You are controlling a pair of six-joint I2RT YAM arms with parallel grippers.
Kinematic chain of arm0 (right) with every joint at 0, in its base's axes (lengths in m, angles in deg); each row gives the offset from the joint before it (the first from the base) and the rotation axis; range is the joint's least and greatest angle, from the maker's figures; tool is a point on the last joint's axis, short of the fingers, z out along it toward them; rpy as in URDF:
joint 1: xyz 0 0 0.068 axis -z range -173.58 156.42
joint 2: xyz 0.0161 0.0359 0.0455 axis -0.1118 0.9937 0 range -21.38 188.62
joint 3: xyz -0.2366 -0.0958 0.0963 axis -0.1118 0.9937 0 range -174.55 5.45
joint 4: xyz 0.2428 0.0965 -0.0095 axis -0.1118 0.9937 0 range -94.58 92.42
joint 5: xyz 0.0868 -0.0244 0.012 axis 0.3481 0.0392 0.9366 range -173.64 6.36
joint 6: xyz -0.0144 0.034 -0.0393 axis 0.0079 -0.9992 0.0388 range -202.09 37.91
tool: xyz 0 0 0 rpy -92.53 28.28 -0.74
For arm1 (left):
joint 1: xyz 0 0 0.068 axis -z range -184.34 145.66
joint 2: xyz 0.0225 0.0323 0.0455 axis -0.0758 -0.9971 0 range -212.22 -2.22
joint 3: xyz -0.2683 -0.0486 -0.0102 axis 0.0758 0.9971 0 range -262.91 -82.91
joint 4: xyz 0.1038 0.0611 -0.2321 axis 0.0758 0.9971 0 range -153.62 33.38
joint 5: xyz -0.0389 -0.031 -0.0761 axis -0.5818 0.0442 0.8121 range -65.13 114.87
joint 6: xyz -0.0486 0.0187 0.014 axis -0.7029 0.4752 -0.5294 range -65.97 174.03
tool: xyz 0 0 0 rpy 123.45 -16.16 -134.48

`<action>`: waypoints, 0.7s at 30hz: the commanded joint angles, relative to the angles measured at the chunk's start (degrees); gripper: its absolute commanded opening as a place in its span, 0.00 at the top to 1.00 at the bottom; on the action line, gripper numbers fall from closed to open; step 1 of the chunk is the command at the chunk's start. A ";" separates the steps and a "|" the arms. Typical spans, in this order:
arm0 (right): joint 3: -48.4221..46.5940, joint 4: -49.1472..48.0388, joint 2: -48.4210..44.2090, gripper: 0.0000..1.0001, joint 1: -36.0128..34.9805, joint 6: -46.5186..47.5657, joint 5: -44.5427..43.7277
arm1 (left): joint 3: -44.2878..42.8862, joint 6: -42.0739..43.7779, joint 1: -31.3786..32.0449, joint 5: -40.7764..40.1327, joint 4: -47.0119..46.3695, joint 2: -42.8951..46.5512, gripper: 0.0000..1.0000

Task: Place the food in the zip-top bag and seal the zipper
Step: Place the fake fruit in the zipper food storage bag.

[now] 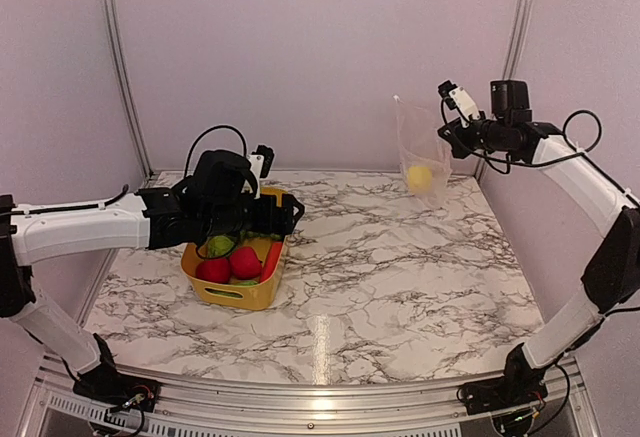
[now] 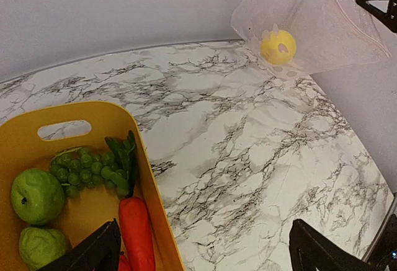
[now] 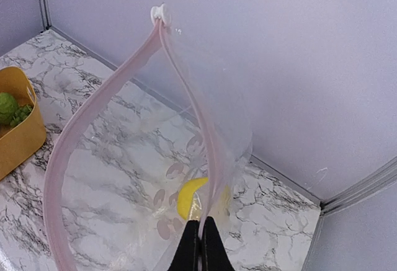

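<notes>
Loading under way — most food [image 2: 36,195] unbagged.
Right gripper [image 3: 200,241] clamps the zip-top bag [image 3: 124,178] at its rim; left gripper [image 2: 205,240], splayed and empty, should next drop onto food in the bin [image 2: 118,125] just beneath it.

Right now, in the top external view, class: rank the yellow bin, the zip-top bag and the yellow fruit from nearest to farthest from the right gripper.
1. zip-top bag: pinched in the right gripper itself.
2. yellow fruit: low inside that bag.
3. yellow bin: far off on the left side.
</notes>
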 commanded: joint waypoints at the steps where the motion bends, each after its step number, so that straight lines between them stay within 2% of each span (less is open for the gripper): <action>1: 0.37 -0.49 -0.36 1.00 0.07 0.79 4.69 | 1.35 2.04 -0.15 -9.86 7.78 2.67 0.03; 4: 5.08 -2.76 -0.26 1.00 -0.47 -1.90 12.22 | 0.89 1.25 -0.34 -11.17 11.73 2.24 0.03; 8: 10.25 -4.64 -0.11 1.00 -1.69 -1.69 16.47 | 0.06 -1.25 -0.41 -13.19 15.68 1.00 0.01; 13: 12.69 -5.96 -0.73 1.00 -1.69 -0.13 19.20 | -1.50 -9.20 -0.45 -20.28 22.57 0.61 0.01; 16: 13.45 -6.34 -0.87 1.00 -1.69 0.11 20.00 | -3.57 -8.95 -0.60 -20.59 26.71 -0.60 0.01; 21: 14.36 -7.06 -0.25 1.00 -1.84 -0.32 22.12 | -6.95 -0.74 -0.61 -21.98 30.95 -5.23 0.01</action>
